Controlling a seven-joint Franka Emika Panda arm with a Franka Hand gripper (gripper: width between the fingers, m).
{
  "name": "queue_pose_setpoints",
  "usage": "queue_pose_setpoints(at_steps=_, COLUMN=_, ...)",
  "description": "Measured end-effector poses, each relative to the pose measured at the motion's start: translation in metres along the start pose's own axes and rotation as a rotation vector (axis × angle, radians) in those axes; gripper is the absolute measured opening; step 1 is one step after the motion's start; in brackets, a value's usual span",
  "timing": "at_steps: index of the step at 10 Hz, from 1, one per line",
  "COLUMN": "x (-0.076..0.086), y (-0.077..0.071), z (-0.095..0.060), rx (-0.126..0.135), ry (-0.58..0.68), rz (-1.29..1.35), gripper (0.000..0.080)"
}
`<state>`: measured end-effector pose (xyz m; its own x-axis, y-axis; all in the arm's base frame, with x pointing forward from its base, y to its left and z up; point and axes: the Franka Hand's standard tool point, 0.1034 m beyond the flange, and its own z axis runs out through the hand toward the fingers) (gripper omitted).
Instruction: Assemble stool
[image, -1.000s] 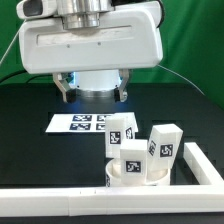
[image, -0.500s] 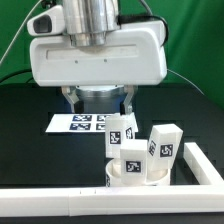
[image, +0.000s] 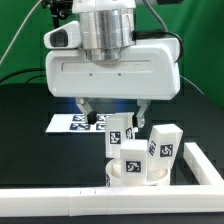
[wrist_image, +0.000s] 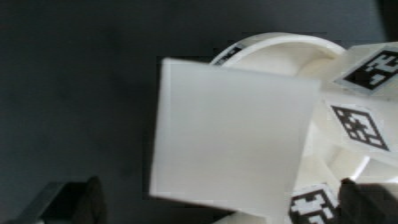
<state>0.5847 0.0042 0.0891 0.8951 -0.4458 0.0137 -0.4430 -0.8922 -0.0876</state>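
While three legs (image: 140, 147) are already sitting in the seat (image: 137, 178), the spread-open, empty gripper (image: 112, 112) is hovering above them.

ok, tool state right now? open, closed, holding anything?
Tool: open, holding nothing. Its fingers sit apart above the stool, one to either side of a leg in the wrist view, not touching it.

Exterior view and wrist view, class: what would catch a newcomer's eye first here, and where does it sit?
The big white robot gripper fills the upper middle of the exterior view, its dark fingers spread open above the parts. Below it stands the small white plastic stool, its block legs carrying black-and-white square tags, inside the corner of a long white L-shaped bar. Behind lies the flat marker board.
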Motion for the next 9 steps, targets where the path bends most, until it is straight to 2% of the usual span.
queue_pose_setpoints(at_steps=2, x=0.0011, y=-0.0001, z=0.0021, rx=-0.001, ry=0.012, rz=-0.001, gripper=0.0621)
queue_pose_setpoints(at_steps=3, x=0.0009, y=-0.0001, z=0.0023, rx=0.000, ry=0.012, rz=0.013, gripper=0.0469)
queue_pose_setpoints(at_steps=4, x=0.0009, y=0.0000, z=0.0024, rx=0.000, ry=0.011, rz=0.028, gripper=0.0469)
queue_pose_setpoints(at_steps=5, x=0.0009, y=0.0000, z=0.0024, rx=0.000, ry=0.011, rz=0.027, gripper=0.0324)
queue_pose_setpoints(at_steps=9, x=0.0005, y=-0.0003, z=0.0031, rx=0.004, ry=0.009, rz=0.276, gripper=0.0324)
